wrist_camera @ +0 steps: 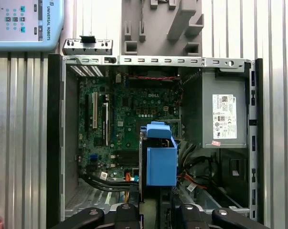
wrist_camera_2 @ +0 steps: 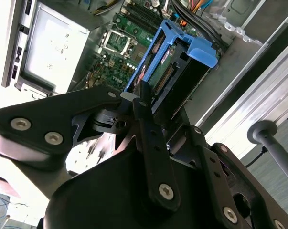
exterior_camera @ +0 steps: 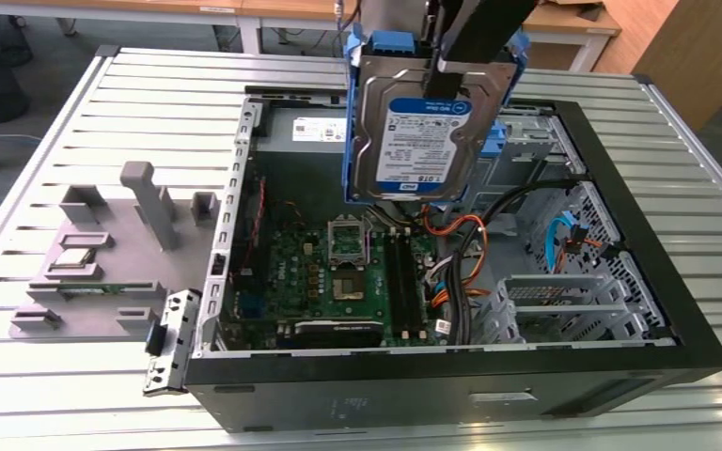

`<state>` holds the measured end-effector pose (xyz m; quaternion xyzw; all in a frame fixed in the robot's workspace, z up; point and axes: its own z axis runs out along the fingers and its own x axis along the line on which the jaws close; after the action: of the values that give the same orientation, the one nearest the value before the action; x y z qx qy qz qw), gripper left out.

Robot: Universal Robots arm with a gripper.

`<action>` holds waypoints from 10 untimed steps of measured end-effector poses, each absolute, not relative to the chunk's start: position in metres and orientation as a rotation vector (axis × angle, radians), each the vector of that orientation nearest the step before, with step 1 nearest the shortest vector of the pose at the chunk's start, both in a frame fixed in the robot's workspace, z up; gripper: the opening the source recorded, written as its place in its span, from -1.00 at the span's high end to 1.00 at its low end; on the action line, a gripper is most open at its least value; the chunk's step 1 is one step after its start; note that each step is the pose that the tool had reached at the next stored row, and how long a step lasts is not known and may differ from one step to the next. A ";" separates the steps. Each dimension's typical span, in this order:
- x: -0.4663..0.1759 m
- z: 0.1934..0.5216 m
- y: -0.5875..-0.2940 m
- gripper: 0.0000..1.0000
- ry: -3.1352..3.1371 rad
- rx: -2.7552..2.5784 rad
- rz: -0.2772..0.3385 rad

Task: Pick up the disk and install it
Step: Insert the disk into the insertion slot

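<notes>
i am clamping the disk [exterior_camera: 417,136] upright in my gripper [exterior_camera: 444,80] above the open case [exterior_camera: 462,381], probably risking a snag on the cables [exterior_camera: 472,228] if it tilts

disk [exterior_camera: 417,141]: brushed silver metal, glossy label
carrier [wrist_camera: 161,164]: smooth blue plastic
table [exterior_camera: 72,385]: ribbed, shiny metal
computer case [exterior_camera: 462,395]: matt black

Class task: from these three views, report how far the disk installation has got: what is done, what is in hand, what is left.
Done: the disk is picked up, clear of the table. In hand: the gripper is shut on it, holding it roughly upright above the open computer case, over the motherboard. Left: it sits in no bay yet.
</notes>
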<state>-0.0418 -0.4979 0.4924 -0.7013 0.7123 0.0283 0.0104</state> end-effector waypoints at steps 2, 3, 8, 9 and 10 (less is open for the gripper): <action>-0.037 0.492 -0.498 0.30 2.223 -2.189 0.088; -0.035 0.492 -0.498 0.30 2.223 -2.189 0.088; -0.024 0.492 -0.498 0.30 2.223 -2.189 0.089; -0.023 0.492 -0.498 0.30 2.223 -2.189 0.089; -0.021 0.492 -0.498 0.30 2.223 -2.189 0.089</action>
<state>-0.0205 -0.4979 0.4924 -0.7013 0.7122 0.0285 0.0101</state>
